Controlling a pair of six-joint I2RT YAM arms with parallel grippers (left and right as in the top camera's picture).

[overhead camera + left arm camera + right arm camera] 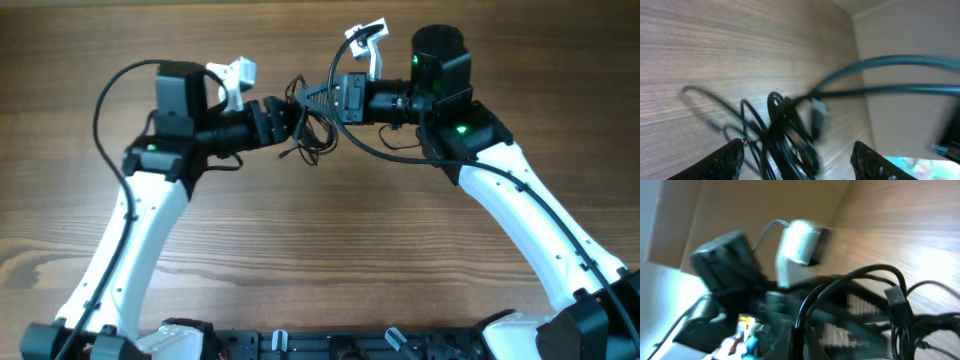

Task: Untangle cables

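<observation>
The step in hand looks like taking hold before the pulling-apart. Both arms meet over the brown wood-grain surface [320, 260] with the thin black cords with small silvery plug ends [316, 136] bunched between them, lifted near the far middle, loose loops dangling. The left claw [796, 162] is spread wide, with the knot of strands sitting between its fingers. The right claw [312, 100] is shut and pinches the cords. Next the left claw probably needs to close on a single strand, not the whole clump, then draw sideways. The cords look curly, springy and tightly looped.
</observation>
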